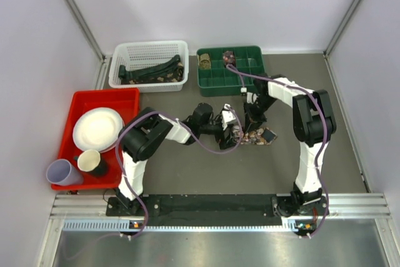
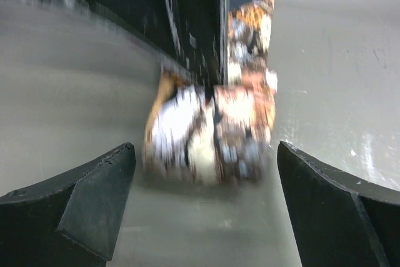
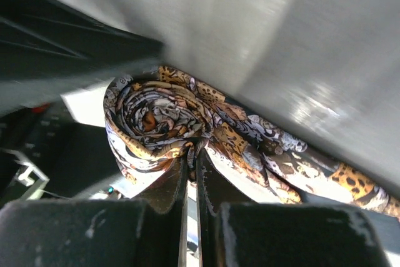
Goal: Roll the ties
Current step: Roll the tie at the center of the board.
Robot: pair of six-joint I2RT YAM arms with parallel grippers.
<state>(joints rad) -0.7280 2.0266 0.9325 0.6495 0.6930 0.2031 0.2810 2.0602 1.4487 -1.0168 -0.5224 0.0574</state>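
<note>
Patterned tie (image 1: 254,136) lies on the desk (image 1: 187,167), nearer the arm bases than the green tray (image 1: 209,85) and below that tray's right half. Right pincer (image 3: 192,157) is closed narrow on it: in the right wrist view both fingers (image 3: 164,186) meet at the underside of a tightly wound coil, and the unrolled length runs off to the right from the grip. Left pincer (image 2: 205,148) is spread wide and holds nothing. Its wrist view is blurred, but shows the tie ahead of and between the two fingertips, apart from both. Whether those fingertips touch the desk cannot be determined. Seen from above, the left pincer is just left of the tie, and the right pincer sits between the tie and the green tray. Two rolled ties (image 1: 204,60) occupy back-row compartments of the green tray, left of its centre. Left of the green tray, a white basket (image 1: 130,55) holds unrolled ties (image 1: 153,70), dark and speckled.
</note>
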